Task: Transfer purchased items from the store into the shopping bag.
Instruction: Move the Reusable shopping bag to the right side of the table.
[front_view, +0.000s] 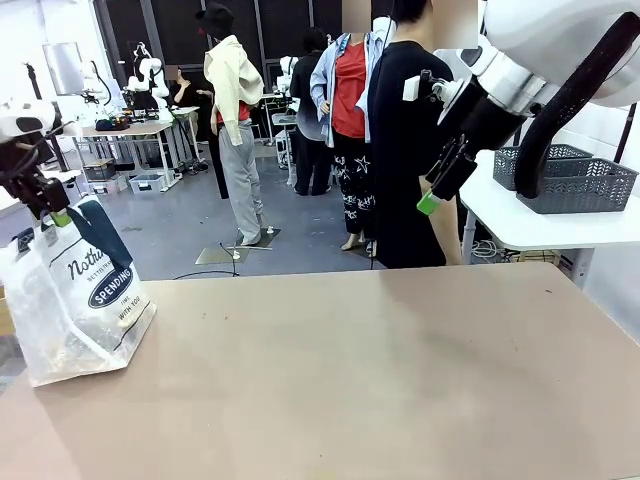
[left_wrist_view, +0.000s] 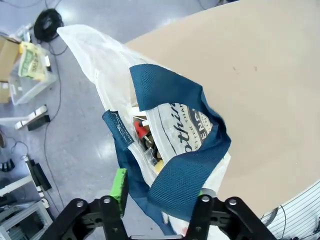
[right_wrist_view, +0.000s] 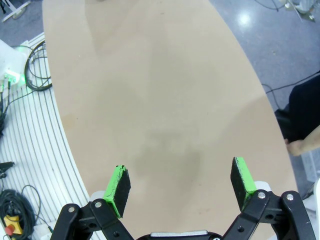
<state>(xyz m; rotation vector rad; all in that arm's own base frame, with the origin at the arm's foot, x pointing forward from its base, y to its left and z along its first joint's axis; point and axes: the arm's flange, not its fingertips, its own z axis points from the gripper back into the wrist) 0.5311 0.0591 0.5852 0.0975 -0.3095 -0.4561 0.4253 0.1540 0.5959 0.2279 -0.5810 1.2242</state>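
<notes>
The shopping bag (front_view: 85, 300), clear plastic with navy handles and lettering, stands at the table's left edge. From above, the shopping bag (left_wrist_view: 165, 135) holds several small items, red and yellow among them. My left gripper (front_view: 50, 205) hovers just over its top. In the left wrist view my left gripper (left_wrist_view: 160, 200) has its jaws apart, and a navy handle strap (left_wrist_view: 185, 170) lies loosely between them. My right gripper (right_wrist_view: 182, 182) is open and holds nothing, high above bare table at the right (front_view: 440, 185). The store (front_view: 585, 185), a grey lattice basket, sits on a white side table.
A second grey basket (front_view: 545, 160) stands behind the first on the side table (front_view: 520, 225). A person in black (front_view: 405, 150) stands at the far edge, with a hand (right_wrist_view: 300, 146) near the table's rim. The floor beside the bag holds boxes and cables (left_wrist_view: 47, 20).
</notes>
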